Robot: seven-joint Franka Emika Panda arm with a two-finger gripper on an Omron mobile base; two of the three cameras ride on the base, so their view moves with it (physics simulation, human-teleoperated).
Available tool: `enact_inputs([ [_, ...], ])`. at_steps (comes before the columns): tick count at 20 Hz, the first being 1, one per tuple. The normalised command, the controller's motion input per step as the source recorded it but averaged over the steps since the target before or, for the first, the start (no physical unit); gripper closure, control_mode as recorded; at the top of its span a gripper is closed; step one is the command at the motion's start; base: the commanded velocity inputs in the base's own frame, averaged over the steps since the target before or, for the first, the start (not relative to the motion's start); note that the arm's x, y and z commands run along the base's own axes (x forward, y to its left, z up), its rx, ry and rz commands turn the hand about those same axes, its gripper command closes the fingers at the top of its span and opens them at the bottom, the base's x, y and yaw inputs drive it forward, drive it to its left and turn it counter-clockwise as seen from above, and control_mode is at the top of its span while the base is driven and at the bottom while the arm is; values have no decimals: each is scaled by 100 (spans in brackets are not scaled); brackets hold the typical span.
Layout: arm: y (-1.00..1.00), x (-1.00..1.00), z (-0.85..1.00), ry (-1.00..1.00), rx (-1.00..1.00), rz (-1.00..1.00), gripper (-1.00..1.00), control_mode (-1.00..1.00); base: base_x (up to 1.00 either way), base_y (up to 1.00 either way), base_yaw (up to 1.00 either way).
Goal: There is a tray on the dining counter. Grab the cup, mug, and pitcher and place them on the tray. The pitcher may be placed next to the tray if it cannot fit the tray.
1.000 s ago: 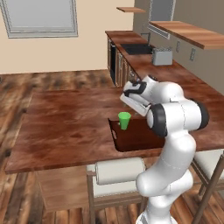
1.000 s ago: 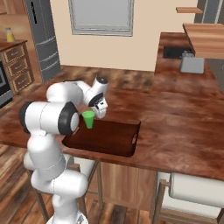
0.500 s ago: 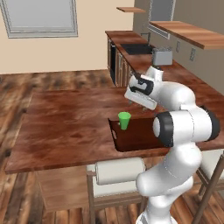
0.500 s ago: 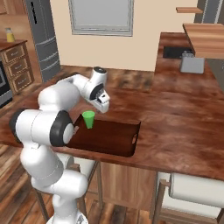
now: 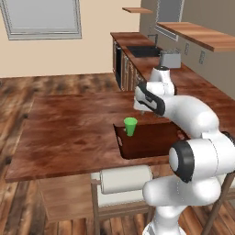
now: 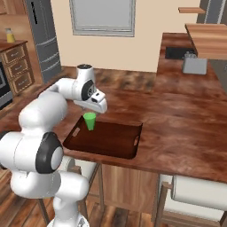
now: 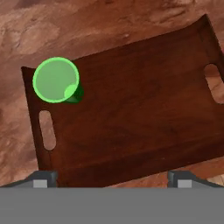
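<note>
The green cup stands upright inside the dark wooden tray, close to one cut-out handle. From the hand view I look straight down into the cup at a corner of the tray. My gripper hangs open above the tray, a little higher than the cup and beside it, holding nothing. The tray lies near the front edge of the dining counter. A small yellow vessel, apparently the pitcher, stands on a far cabinet. The mug is out of view.
A grey toaster sits on the back counter near a black sink. Stools with white roll cushions are tucked under the counter's front edge. A tall fridge stands beside the far cabinet.
The arm's elbow has swung round behind the hand while the hand stayed over the tray with its jaws open. The cup has not moved.
</note>
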Motion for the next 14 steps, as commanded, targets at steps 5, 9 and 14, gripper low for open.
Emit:
enact_inputs([
  [5,-8,-55,32,0,-4,11,-100,-100,0,0,0],
  [9,-3,-53,33,0,0,2,-100,-100,0,0,0],
  [14,0,-39,30,0,0,1,-100,-100,0,0,0],
])
